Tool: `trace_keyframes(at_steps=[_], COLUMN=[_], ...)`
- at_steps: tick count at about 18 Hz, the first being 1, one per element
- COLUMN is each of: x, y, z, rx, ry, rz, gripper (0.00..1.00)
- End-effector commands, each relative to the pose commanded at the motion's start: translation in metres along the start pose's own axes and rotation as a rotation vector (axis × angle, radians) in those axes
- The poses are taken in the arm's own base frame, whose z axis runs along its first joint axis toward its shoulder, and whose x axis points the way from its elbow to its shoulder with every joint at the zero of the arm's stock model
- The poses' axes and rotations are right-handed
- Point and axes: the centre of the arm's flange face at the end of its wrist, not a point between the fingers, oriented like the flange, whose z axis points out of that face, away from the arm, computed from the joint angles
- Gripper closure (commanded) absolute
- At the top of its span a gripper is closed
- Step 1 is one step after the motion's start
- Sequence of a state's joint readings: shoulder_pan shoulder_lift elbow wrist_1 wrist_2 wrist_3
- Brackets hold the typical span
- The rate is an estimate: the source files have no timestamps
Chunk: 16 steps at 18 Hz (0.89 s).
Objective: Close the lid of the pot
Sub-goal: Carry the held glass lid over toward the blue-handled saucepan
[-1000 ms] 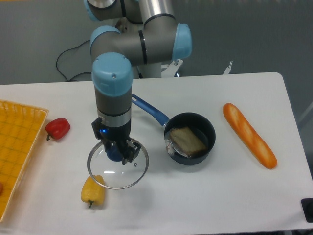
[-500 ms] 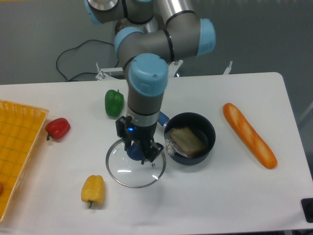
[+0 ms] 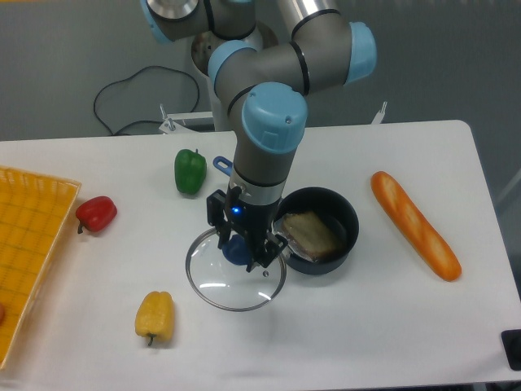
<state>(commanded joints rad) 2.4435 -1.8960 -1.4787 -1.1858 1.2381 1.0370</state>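
Observation:
The pot is a small dark saucepan right of centre on the white table, with a brownish slab and something shiny inside. Only the blue tip of its handle shows behind the arm. The lid is a clear glass disc with a metal rim, held just left of the pot with its right edge near the pot's rim. My gripper points down at a slight tilt over the lid's centre and is shut on the blue knob. I cannot tell how high the lid hangs above the table.
A green pepper stands behind the lid, a red pepper at the left and a yellow pepper at the front left. An orange basket occupies the left edge. A long bread loaf lies right of the pot.
The arm has carried the lid rightward from beside the yellow pepper to the pot's left side, uncovering the green pepper. The pot has stayed put.

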Motion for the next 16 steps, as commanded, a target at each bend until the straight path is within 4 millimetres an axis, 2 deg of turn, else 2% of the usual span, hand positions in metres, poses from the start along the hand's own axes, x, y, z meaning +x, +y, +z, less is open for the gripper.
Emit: trace_keyframes(at_steps=[12,16], x=[-0.026,-0.027], y=[0.045,0.071], z=[0.003,0.021], rx=[0.041,0.028], ry=[0.074,0.123], rz=[0.009,0.019], gripper=[0.49,0.49])
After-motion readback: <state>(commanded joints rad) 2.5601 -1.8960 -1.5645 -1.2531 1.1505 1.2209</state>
